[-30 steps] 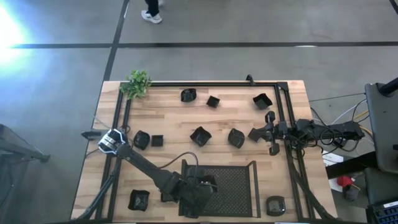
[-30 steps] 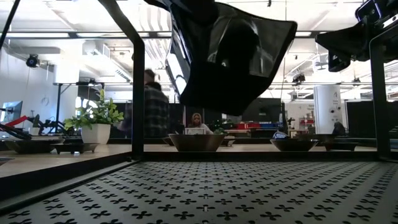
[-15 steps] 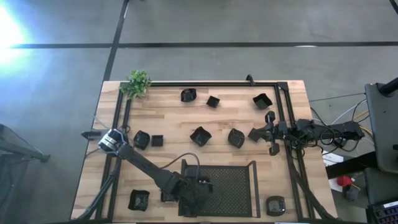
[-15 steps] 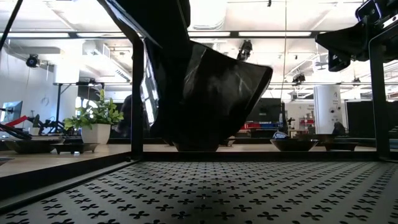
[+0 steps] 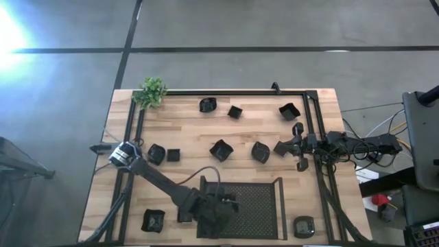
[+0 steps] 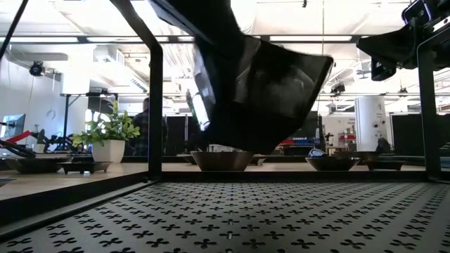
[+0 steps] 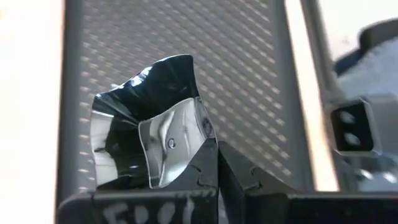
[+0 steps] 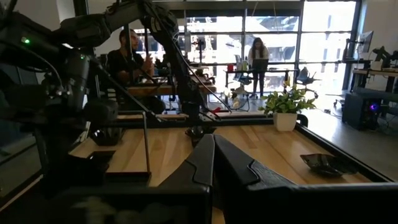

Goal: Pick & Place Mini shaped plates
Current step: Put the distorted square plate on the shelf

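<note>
1. Between the fingers of the left gripper (image 7: pixel 217 180), pressed together, the rim of one mini plate (image 7: pixel 149 124) is pinched; the plate hangs over the mesh tray (image 5: pixel 264 206) near the table's 6 o'clock edge.
2. The held plate is tilted, with its glossy hollow facing the wrist camera and one corner pointing away from the fingers. The low view shows it as a dark mass clear of the tray floor (image 6: pixel 232 218). No long axis can be told.
3. Right gripper (image 5: pixel 288 146) waits at 3 o'clock, fingers closed on nothing, just beside a plate (image 5: pixel 260 151).
4. Other plates on the wooden table (image 5: pixel 185 130): three toward 12 o'clock (image 5: pixel 207 105) (image 5: pixel 234 111) (image 5: pixel 289 110), two near the centre (image 5: pixel 221 149), two at 9 o'clock (image 5: pixel 156 154) (image 5: pixel 173 155), and one at each near corner (image 5: pixel 152 219) (image 5: pixel 303 225).
5. Plant (image 5: pixel 151 91) at 11 o'clock; the black frame rail (image 5: pixel 233 92) runs along the far edge.
6. High view: the left arm hides its gripper and the held plate. People in the room behind can be made out.
</note>
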Robot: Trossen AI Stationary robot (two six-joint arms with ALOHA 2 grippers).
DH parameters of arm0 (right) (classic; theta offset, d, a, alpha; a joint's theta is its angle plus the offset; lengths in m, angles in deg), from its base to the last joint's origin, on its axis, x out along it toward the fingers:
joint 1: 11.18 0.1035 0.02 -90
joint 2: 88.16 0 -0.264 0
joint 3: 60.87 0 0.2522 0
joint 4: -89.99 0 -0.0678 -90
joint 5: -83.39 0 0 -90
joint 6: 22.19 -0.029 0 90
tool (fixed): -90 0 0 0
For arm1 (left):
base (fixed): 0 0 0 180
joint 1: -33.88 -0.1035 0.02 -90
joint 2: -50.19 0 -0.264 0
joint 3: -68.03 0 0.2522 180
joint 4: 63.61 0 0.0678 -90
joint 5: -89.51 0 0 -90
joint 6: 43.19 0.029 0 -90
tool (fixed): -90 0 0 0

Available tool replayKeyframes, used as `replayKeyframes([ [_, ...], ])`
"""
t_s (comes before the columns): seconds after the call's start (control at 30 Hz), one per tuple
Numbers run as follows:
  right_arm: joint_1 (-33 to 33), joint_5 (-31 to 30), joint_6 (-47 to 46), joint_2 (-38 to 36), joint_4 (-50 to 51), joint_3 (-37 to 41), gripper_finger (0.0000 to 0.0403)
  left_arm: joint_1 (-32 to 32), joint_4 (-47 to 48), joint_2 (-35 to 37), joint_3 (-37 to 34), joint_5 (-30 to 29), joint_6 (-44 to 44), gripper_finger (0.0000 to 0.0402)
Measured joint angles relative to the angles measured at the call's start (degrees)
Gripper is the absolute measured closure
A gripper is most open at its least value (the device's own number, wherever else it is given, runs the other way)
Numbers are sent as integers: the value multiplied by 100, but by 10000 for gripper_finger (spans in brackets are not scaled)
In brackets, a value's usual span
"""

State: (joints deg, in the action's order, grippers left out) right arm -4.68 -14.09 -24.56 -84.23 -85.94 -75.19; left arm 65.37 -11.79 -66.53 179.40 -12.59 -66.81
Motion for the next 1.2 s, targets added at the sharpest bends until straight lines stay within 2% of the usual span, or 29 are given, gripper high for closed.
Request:
replayKeyframes([
  [0.17, 0, 0, 80, 0, 1, 0, 394, -96, -16, 0, 80, -20, 14, 401],
  [0.3, 0, 0, 101, 0, 0, 0, 394, -162, -49, 0, 116, -344, 228, 401],
  [0.6, -2, -2, 103, 0, 0, 0, 394, -368, -400, -90, 54, -321, 861, 402],
  [1.2, -2, -2, 85, -2, -2, 0, 394, -427, -658, -560, 52, -157, 1058, 401],
])
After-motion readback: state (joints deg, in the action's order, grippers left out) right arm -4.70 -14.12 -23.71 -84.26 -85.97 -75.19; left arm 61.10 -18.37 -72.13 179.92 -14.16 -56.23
